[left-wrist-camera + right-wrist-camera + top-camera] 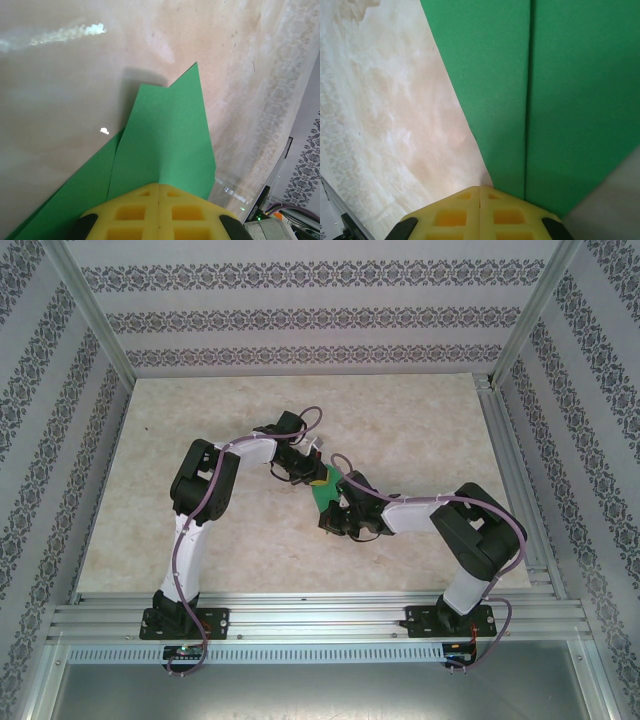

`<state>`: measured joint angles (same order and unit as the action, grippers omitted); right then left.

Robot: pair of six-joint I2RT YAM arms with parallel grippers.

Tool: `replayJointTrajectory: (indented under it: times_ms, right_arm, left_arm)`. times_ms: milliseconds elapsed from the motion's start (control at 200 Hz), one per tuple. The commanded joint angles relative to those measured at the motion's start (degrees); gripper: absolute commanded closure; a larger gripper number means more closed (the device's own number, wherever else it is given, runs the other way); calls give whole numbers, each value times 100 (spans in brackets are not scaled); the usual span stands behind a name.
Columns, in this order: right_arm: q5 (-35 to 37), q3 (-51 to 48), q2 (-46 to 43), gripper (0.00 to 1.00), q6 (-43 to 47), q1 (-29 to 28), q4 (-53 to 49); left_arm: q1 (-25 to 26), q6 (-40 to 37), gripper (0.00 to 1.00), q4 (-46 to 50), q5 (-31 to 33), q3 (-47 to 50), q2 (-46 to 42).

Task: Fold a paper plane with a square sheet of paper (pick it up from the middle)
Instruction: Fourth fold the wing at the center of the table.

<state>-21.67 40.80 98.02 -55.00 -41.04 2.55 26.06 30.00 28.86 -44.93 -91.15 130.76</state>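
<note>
1. Two black bases are bolted to an aluminium rail point(320, 612) along the near edge of the desk point(200, 410). The left base point(185, 622) and the right base point(450, 620) stand well apart.
2. One arm rises from each base. The left arm point(195, 530) and the right arm point(470, 550) each bend at a black elbow and reach inward with a white forearm. A pale purple cable runs along each.
3. Near the middle of the desk the left gripper point(310, 472) and the right gripper point(340, 505) work close together, their tips apart. One piece of green paper point(326, 490) sits between them.
4. From the left wrist, that gripper's two yellow left pads point(135, 215) are pressed flat together, clenched on the paper. A raised fold runs straight into their seam. Two layers can be counted: an upper flap ending in a sharp point, and a lower flap spreading toward the left. The pointed end throws a shadow on the desk beyond it.
5. From the right wrist, the two yellow right pads point(450, 217) are likewise pressed together, clenched on the paper's near end. One straight crease runs away from them, and the paper's left edge slants off across the desk.
6. Bare beige marbled desk spreads wide around the paper toward the left, right and far edges.
7. Along those three edges stand walls point(300, 315) papered in grey patterned stripes. Two aluminium posts point(95, 315) rise at the far corners.
</note>
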Motion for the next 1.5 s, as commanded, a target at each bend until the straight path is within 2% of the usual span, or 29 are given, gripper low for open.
replayJointTrajectory:
  times_ms: [0, 325, 525, 589, 729, 849, 1004, 1109, 1304, 1494]
  right_arm:
    - [-4, -171, 132, 96, 91, -269, -1079]
    - [-367, -1027, -188, 97, -482, -388, 160]
    - [-530, -994, -594, 93, -364, -249, 560]
    - [-409, -826, -935, 88, -203, -86, 281]
    - [359, -504, -1723, 82, 331, 472, -817]
    - [639, -561, -1961, 72, 545, 1068, -1042]
    - [445, -300, -1603, 71, 774, 1411, -966]
    - [397, 68, -1155, 70, 967, 1458, -1003]
    - [327, 644, -387, 68, 1243, 1574, -954]
    - [208, 1096, 169, 66, 1511, 1663, -1120]
  left_arm:
    - [-2, -161, 100, 289, 498, -22, 275]
    - [-4, -152, 100, 285, 482, -43, 292]
    - [-5, -186, 100, 295, 397, -26, 212]
    - [-5, -179, 100, 228, 289, 0, 102]
    - [0, -146, 97, 189, -14, -127, -232]
    - [-5, -169, 85, 280, -96, -328, -561]
    - [-5, -196, 77, 386, -15, -275, -1006]
    - [-5, -116, 77, 346, 14, 20, -1245]
    - [130, 15, 89, 207, 67, 678, -1562]
    - [234, 145, 92, -2, 187, 1153, -1496]
